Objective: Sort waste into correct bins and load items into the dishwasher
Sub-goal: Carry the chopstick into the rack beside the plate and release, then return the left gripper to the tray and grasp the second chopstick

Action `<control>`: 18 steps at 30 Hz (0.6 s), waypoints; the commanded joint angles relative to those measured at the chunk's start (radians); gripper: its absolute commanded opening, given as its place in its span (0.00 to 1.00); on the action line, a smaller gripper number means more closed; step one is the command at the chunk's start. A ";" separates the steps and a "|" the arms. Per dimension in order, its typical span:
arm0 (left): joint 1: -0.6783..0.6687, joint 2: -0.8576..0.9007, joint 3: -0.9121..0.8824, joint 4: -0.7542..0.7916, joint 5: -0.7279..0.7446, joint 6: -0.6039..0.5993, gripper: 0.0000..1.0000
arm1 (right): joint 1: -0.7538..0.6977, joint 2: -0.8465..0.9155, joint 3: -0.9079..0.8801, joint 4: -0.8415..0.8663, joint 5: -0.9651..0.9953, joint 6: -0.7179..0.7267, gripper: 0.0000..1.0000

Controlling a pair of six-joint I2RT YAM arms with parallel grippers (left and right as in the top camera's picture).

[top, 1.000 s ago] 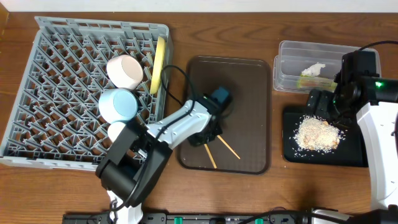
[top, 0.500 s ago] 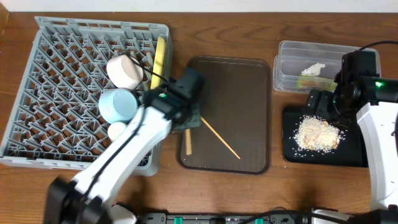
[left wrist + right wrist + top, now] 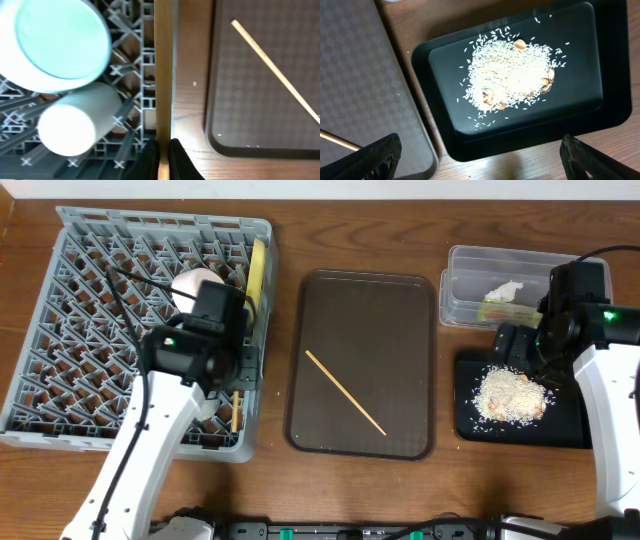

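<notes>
Wooden chopstick, clamped in the left pincer, hangs over the rack's right edge; its twin lies diagonally on the brown tray, rightward. Left wrist: stick parallels the rack wall. Right wrist: right pincer wide above rice.

The serving tray is dark brown with a fine chequered texture, and the chopstick on it is pale tan. Left of the tray are a grey lattice dish rack, a yellow plate, a light blue bowl, a cream-white bowl, a white cup and a honey-toned second chopstick. Right of the tray, beige rice scraps speckle a black bin tray, and a clear tub shows a white tissue and a green-and-white wrapper. The table is reddish-brown woodgrain.
</notes>
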 commanded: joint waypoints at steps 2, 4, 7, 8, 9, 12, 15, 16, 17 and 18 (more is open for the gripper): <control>0.043 0.029 0.010 0.023 -0.011 0.060 0.08 | -0.010 -0.011 0.017 -0.001 0.010 -0.012 0.99; 0.048 0.043 0.004 0.039 -0.011 0.068 0.08 | -0.010 -0.011 0.017 0.000 0.010 -0.011 0.99; 0.048 0.084 0.001 0.061 -0.011 0.070 0.08 | -0.010 -0.011 0.017 -0.001 0.010 -0.011 0.99; 0.048 0.100 0.001 0.069 -0.011 0.070 0.08 | -0.010 -0.011 0.017 -0.001 0.010 -0.012 0.99; 0.048 0.116 0.001 0.074 -0.010 0.070 0.08 | -0.010 -0.011 0.017 -0.001 0.010 -0.012 0.99; 0.048 0.169 0.001 0.079 -0.013 0.071 0.08 | -0.010 -0.011 0.017 -0.001 0.010 -0.012 0.99; 0.048 0.214 0.001 0.093 -0.020 0.070 0.08 | -0.010 -0.011 0.017 -0.001 0.010 -0.012 0.99; 0.048 0.225 0.001 0.095 -0.020 0.070 0.08 | -0.010 -0.011 0.017 -0.001 0.010 -0.012 0.99; 0.048 0.235 0.001 0.097 -0.023 0.070 0.11 | -0.010 -0.011 0.017 -0.001 0.010 -0.012 0.99; 0.048 0.240 0.001 0.098 -0.031 0.070 0.23 | -0.010 -0.011 0.017 -0.001 0.010 -0.012 0.99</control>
